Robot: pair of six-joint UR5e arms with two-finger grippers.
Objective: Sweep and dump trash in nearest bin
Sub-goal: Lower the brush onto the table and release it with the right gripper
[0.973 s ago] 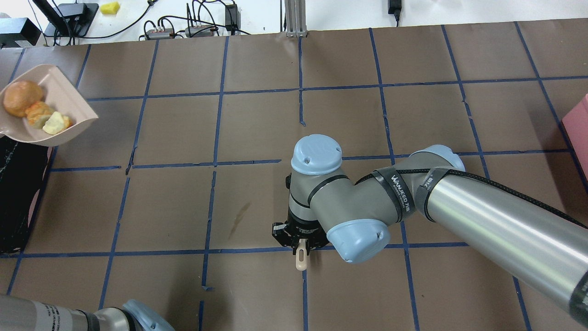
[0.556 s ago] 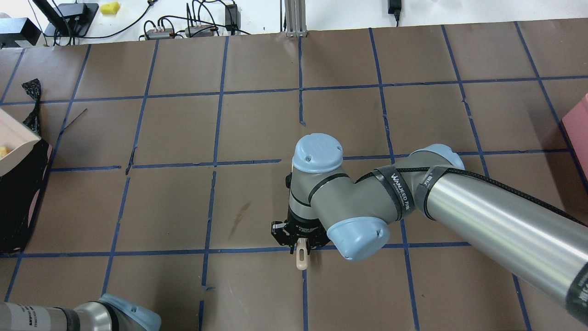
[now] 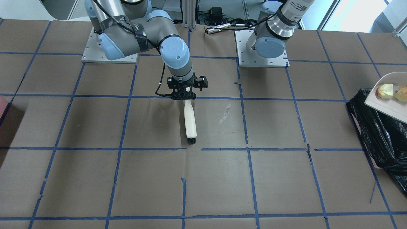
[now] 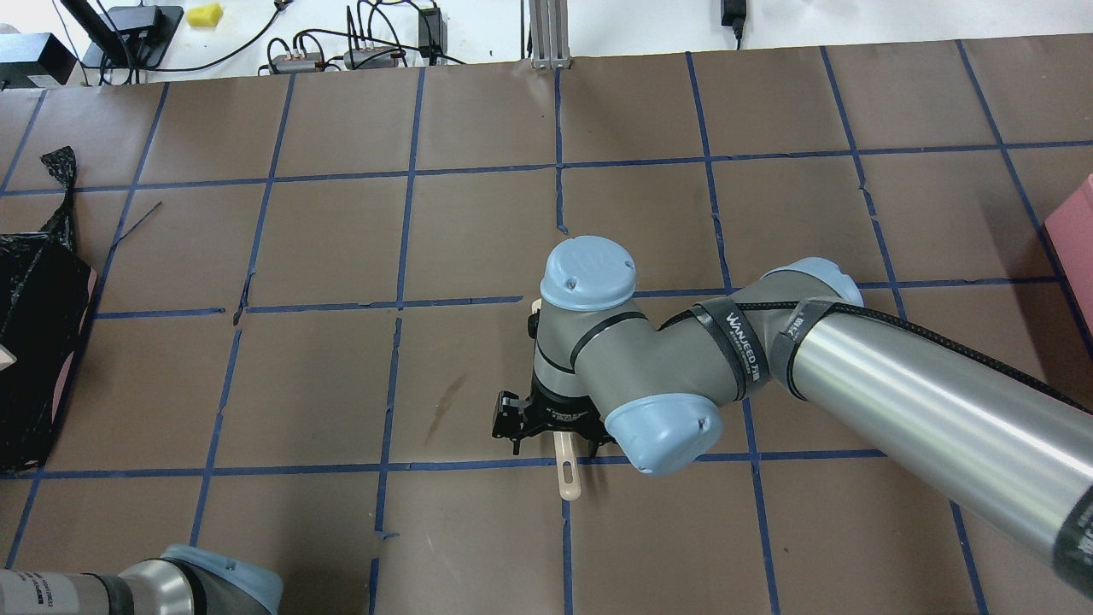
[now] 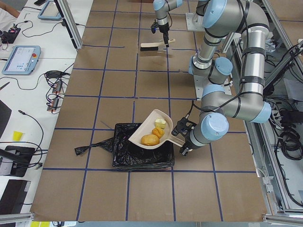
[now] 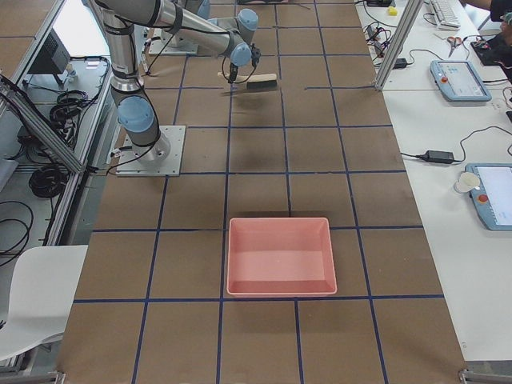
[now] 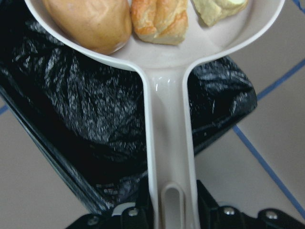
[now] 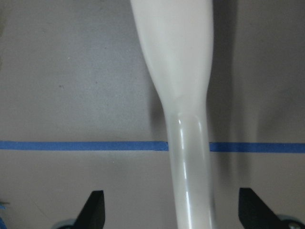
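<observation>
The trash lies in a white dustpan (image 5: 144, 134): a tan potato-like oval (image 7: 90, 21), a golden bread chunk (image 7: 159, 19) and a pale apple-core bit (image 7: 217, 8). My left gripper (image 7: 171, 210) is shut on the dustpan's handle and holds the pan over the bin (image 5: 142, 156), a box lined with a glossy black bag (image 7: 86, 119). At mid-table my right gripper (image 8: 171, 210) stands open, its fingers (image 8: 95, 207) wide apart on either side of the handle of a brush (image 3: 190, 122). The brush lies low along the table.
A pink tray (image 6: 280, 256) stands at the table's end on my right side, its edge (image 4: 1080, 231) showing in the overhead view. Cables and power bricks (image 4: 359, 51) lie beyond the far edge. The brown paper has blue tape lines (image 3: 248, 148).
The dustpan with the trash slid left out of the overhead view toward the bin. My right gripper shifted slightly, and more of the brush handle now sticks out from it.
</observation>
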